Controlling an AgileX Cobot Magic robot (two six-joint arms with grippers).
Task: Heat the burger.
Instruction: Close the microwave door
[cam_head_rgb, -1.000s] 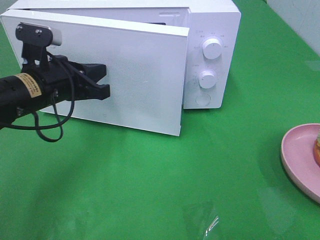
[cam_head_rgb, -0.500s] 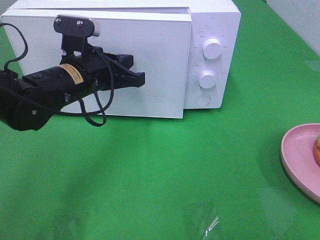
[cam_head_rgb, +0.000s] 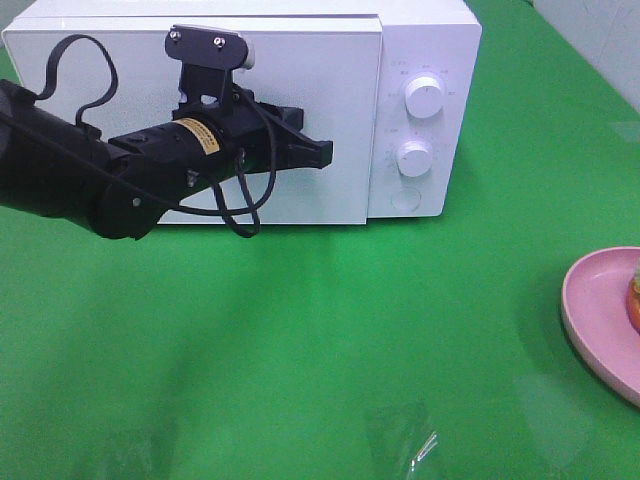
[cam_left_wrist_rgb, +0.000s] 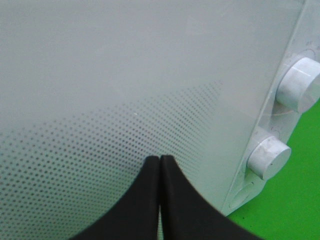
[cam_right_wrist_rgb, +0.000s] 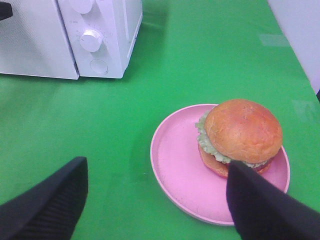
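We're seeing the left end effector sitting at the microwave door, fingers pressed together with nothing between them; the left wrist view is showing the two black fingertips meeting right at the dotted window of the door. The door is lying flush with the white microwave, so it's reading as closed. Right of the door, the control panel is showing two round knobs, upper knob above lower knob, with a round button under them. The microwave is standing on the green table, toward its back left. Far right, the pink plate is getting cut off by the frame edge in the high view, well apart from the microwave. In the right wrist view the burger is sitting on the pink plate, off-centre toward one side of it, bun on top, lettuce frill showing underneath. The right end effector is hovering near the plate with fingers spread wide, gripping nothing, not touching burger or plate.
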